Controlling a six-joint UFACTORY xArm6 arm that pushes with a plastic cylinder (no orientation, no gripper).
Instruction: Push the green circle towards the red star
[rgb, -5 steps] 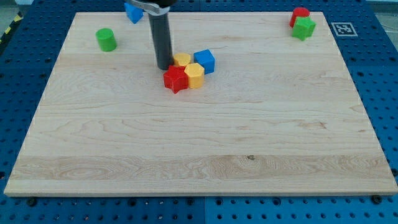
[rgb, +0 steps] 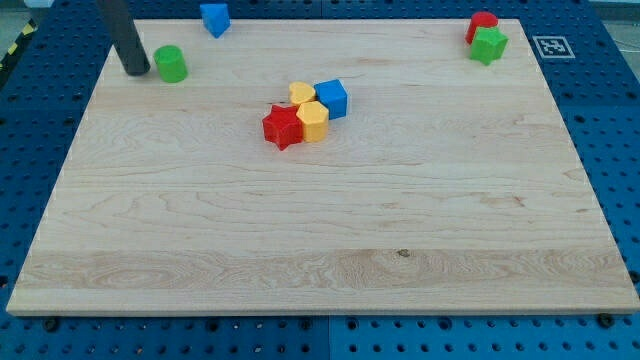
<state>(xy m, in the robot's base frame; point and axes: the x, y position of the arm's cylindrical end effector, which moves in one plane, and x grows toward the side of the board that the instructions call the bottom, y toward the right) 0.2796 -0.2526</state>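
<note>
The green circle (rgb: 171, 63) stands on the wooden board (rgb: 320, 230) near the view's top left. My tip (rgb: 136, 72) is down on the board just left of the green circle, close to it or touching it. The red star (rgb: 283, 126) lies right of and below the circle, near the board's upper middle. It touches a yellow block (rgb: 313, 121), which sits with a yellow heart (rgb: 299, 94) and a blue cube (rgb: 331, 98) in one cluster.
A blue block (rgb: 215, 18) lies at the top edge, right of the green circle. A red block (rgb: 483, 24) and a green star (rgb: 489, 45) sit together at the top right corner. A marker tag (rgb: 551, 46) lies off the board.
My tip has moved from beside the red star cluster up and left to the left side of the green circle. The yellow heart and the blue cube have shifted slightly; the other blocks have not moved.
</note>
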